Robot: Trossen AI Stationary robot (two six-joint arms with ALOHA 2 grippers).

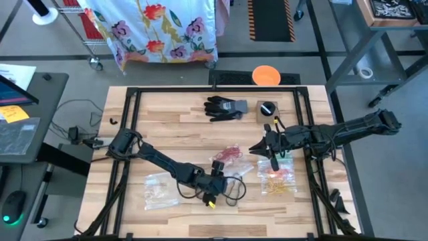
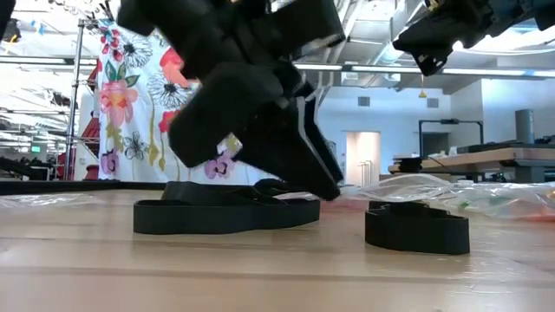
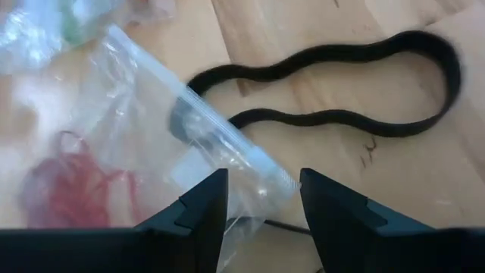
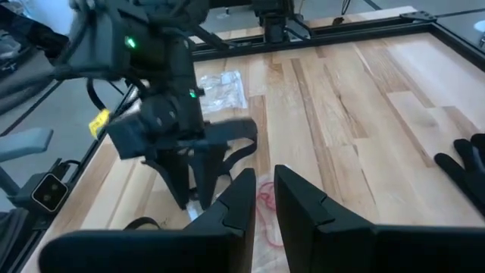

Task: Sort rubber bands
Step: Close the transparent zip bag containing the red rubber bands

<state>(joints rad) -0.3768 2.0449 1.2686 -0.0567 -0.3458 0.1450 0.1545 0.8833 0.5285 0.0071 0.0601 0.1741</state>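
Red rubber bands [image 3: 72,178] sit bunched inside a clear bag [image 3: 151,144] near the table's [image 1: 167,114] middle, and yellow and orange ones [image 1: 279,182] fill another bag [image 1: 284,171] over on my right. My left gripper [image 3: 261,201] is low over the first bag, fingers [image 3: 201,208] parted around its zip edge, not clamped. A black band [image 3: 341,83] loops just beyond. My right gripper [image 4: 263,201] hovers above the table, fingers nearly together, nothing between them. The bags' other contents are hard to make out.
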